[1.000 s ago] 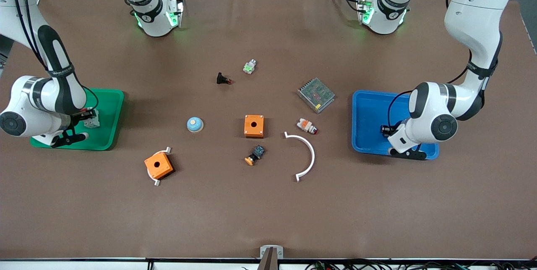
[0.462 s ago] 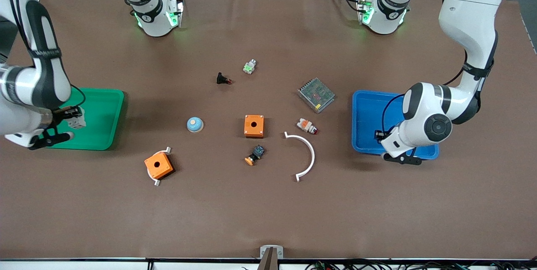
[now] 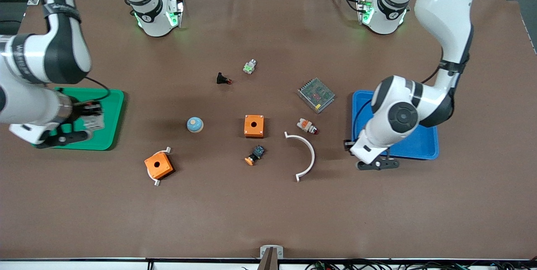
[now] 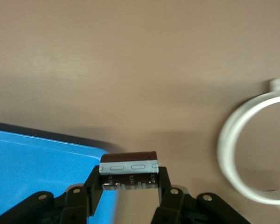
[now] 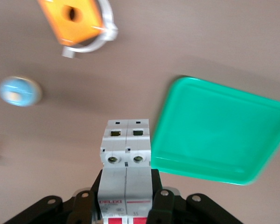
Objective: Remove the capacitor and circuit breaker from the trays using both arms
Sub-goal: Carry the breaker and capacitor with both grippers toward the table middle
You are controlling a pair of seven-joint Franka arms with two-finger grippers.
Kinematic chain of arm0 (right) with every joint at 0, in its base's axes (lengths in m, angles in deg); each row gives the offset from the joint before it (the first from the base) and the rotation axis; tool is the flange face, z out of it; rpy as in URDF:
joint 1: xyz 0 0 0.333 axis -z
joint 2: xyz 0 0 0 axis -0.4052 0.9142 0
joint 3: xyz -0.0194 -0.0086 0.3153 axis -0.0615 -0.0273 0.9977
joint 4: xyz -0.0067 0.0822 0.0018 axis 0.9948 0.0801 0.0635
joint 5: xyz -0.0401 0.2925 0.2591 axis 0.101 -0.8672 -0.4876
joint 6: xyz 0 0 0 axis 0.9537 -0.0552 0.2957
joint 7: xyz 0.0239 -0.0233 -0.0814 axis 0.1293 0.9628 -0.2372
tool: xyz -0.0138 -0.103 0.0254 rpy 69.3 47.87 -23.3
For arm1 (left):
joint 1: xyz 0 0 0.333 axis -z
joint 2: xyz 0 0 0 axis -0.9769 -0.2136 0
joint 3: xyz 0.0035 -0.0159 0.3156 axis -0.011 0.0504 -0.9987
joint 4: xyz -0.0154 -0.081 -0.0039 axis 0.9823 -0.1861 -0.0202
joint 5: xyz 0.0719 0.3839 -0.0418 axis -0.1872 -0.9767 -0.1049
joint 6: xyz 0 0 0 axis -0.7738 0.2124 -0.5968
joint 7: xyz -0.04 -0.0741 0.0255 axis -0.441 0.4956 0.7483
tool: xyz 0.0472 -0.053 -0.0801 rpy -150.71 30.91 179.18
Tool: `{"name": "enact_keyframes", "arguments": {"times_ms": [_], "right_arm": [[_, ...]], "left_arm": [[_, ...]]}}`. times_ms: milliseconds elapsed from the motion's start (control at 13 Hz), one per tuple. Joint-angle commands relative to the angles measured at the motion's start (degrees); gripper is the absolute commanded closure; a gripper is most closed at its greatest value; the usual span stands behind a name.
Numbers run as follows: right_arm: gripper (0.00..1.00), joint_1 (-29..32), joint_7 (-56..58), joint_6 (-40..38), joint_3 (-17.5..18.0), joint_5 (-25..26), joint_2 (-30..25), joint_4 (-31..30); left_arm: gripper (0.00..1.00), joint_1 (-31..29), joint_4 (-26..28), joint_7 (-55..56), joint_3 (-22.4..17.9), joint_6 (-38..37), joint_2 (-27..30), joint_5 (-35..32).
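Wrist views show the grips: left end effector [image 4: 129,186] clamps the capacitor [image 4: 129,169] beside the blue tray [image 4: 37,163]; right end effector [image 5: 126,198] clamps the breaker [image 5: 126,161] near the green tray [image 5: 214,135].

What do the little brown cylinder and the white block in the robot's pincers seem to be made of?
The small brown cylindrical capacitor looks like metal in a glossy plastic sleeve, with a grey printed stripe. The white boxy breaker looks like matte moulded plastic, with seams and screw holes.
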Motion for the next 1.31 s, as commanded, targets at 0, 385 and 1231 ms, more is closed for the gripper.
{"name": "enact_keyframes", "arguments": {"times_ms": [0, 385, 1231], "right_arm": [[1.0, -4.55, -4.68, 0.36, -0.6, -4.02, 2.61, 1.82], [1.0, -15.02, -22.7, 9.4, -0.51, -8.33, 10.52, 1.91], [1.0, -22.23, -36.52, 16.53, -0.51, -16.95, 26.44, 7.01]], "left_arm": [[1.0, 3.28, -7.02, 4.52, -0.37, -0.93, -4.47, 8.45], [1.0, 11.81, -10.9, 12.69, -0.72, 9.76, -12.29, 11.04], [0.31, 14.38, -11.69, 13.5, -1.42, 19.2, -16.61, 10.69]]}}
